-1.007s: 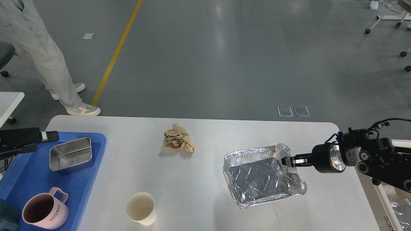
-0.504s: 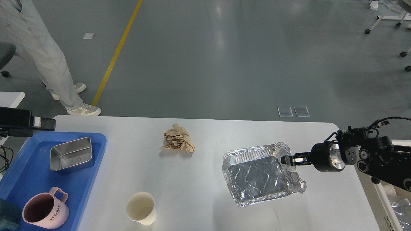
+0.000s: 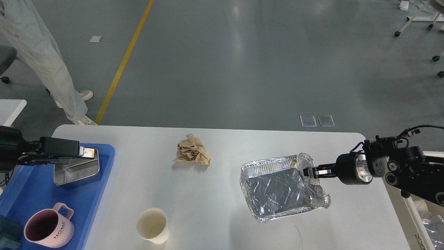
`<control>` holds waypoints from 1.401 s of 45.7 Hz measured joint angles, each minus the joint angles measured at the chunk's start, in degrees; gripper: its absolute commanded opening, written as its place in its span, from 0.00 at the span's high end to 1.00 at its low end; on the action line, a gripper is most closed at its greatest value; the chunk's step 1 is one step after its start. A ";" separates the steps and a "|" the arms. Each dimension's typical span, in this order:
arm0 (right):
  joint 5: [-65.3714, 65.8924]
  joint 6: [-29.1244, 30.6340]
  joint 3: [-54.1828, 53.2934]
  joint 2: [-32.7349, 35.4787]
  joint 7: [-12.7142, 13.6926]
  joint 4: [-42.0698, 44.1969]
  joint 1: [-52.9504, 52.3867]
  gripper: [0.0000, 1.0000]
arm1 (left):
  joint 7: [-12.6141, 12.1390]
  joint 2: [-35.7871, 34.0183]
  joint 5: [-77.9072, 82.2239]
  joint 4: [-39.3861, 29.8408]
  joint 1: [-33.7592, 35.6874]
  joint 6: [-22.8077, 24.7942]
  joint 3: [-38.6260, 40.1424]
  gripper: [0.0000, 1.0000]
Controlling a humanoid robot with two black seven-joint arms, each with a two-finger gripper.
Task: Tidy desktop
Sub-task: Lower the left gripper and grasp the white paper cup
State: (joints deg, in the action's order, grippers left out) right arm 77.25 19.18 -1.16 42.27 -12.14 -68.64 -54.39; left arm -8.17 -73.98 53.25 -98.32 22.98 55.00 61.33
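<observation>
The white-grey desktop [image 3: 222,198] fills the lower view. On it lie a crumpled brown paper [image 3: 192,150] and a cream paper cup [image 3: 152,225]; a crinkled foil tray [image 3: 277,191] is held up above it. My right gripper [image 3: 307,172] comes in from the right and is shut on the foil tray's right rim. My left gripper [image 3: 83,152] reaches in from the left, over the far edge of a steel container [image 3: 74,172]. Its fingers are seen side-on and cannot be told apart.
A blue plastic tray [image 3: 31,194] at the desktop's left end holds the steel container and a pink mug [image 3: 48,231]. A person's legs [image 3: 52,69] stand beyond the far left corner. A small white side table [image 3: 10,107] stands at the left edge.
My left arm has swung right, from the tray's left edge to over the steel container. My right gripper and the foil tray have crept slightly left. The person has shifted slightly to the left.
</observation>
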 measured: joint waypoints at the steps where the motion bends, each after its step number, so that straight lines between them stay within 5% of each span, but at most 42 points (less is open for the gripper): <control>1: 0.00 0.07 0.00 0.00 0.01 0.00 0.02 1.00 | -0.18 0.72 0.43 0.06 -0.06 0.00 -0.01 0.04; 21: 0.08 0.34 1.11 -0.52 0.18 0.28 0.06 1.00 | -3.29 18.74 15.37 1.39 -0.53 -1.11 -3.67 0.04; 49: 0.09 0.30 2.35 -0.55 0.18 0.56 0.52 1.00 | -3.28 28.83 29.43 2.93 -1.11 -1.73 -18.08 0.05; 64: 0.17 0.25 2.39 -0.78 0.12 0.70 1.07 1.00 | -3.31 31.64 33.87 4.79 -2.36 -5.91 -21.93 0.23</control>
State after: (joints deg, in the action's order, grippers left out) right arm 77.42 19.43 1.23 41.49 -12.02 -67.95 -53.32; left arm -11.48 -42.34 87.12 -93.53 20.63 49.09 39.40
